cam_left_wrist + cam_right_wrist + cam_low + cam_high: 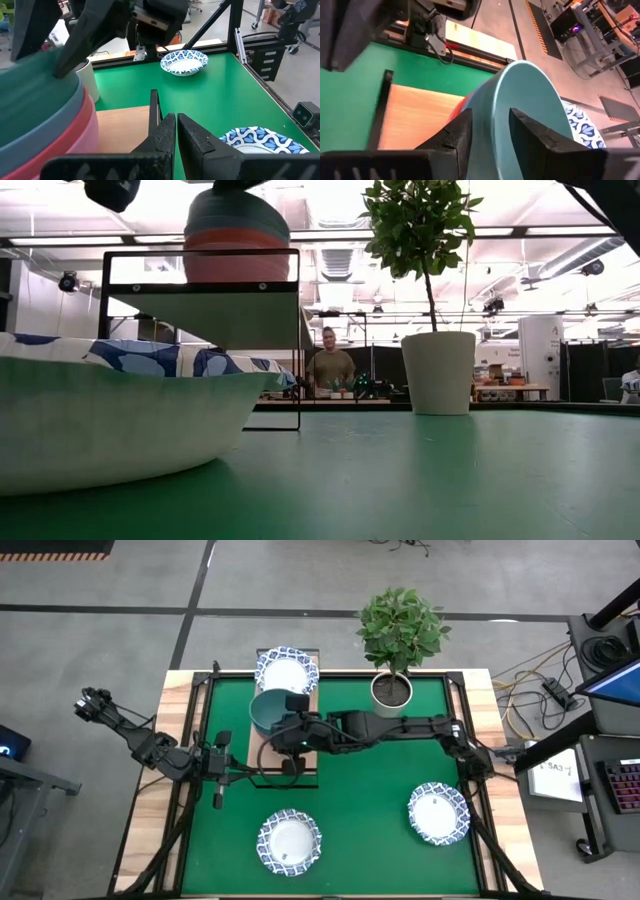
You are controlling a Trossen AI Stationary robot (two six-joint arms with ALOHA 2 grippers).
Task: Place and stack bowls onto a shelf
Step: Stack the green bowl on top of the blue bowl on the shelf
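The shelf (300,765) is a light-wood board on a black frame, left of the mat's centre. On its middle stands a stack: the teal bowl (270,710) on top, then blue (75,107), red (82,125) and pink (87,142). A white bowl with a blue rim (285,670) rests on the shelf's far end. Two more lie on the mat (290,842) (438,813). My right gripper (290,720) reaches over the shelf from the right and is partly open at the teal bowl. My left gripper (176,131) is shut, well above the table by the shelf's near left corner. My right gripper straddles the teal bowl's wall at its rim (495,117), with one finger (457,132) on each face of the wall. The fingers come slanting down from the table's right. The bowl sits tilted on top of the stack, over the blue bowl.
A leafy plant in a white pot (392,690) stands at the mat's far edge, right of the shelf. The green mat (380,800) lies under the two loose bowls. A person (330,365) stands in the room behind the table.
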